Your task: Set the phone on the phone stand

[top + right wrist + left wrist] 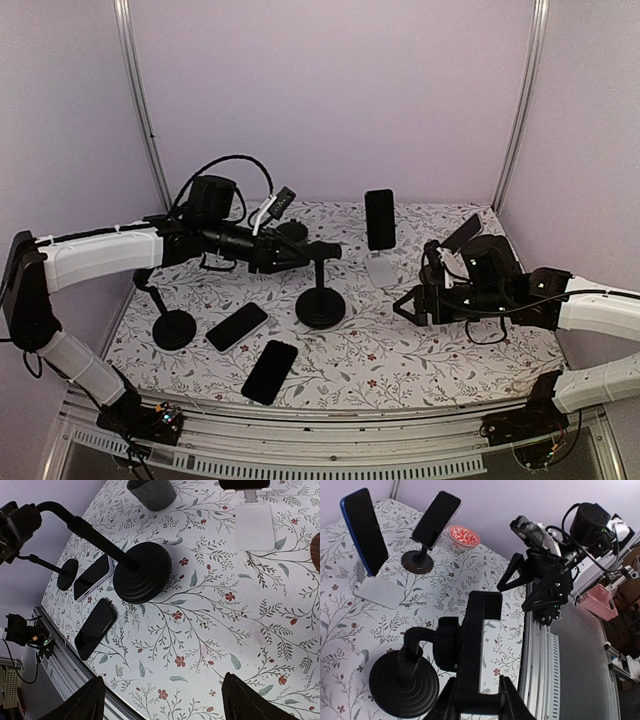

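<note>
A black phone stand [321, 303] with a round base stands mid-table, and its clamp head [475, 640] sits between the jaws of my left gripper [476, 700], which is shut on it. In the top view the left gripper [303, 254] reaches that head from the left. Two dark phones lie flat near the front: one [237, 326] with a pale edge, one [270, 371] all black. Both appear in the right wrist view, the pale-edged phone [94, 572] and the black phone [95, 628]. My right gripper [413, 304] hangs open over bare cloth, holding nothing [167, 700].
A second black stand [173, 328] stands at the left. A blue phone [365, 530] leans on a white stand [381, 269] at the back. Another phone [436, 517] sits on a dark round stand beside a red bowl [464, 536]. A grey cup [151, 491] stands behind the held stand.
</note>
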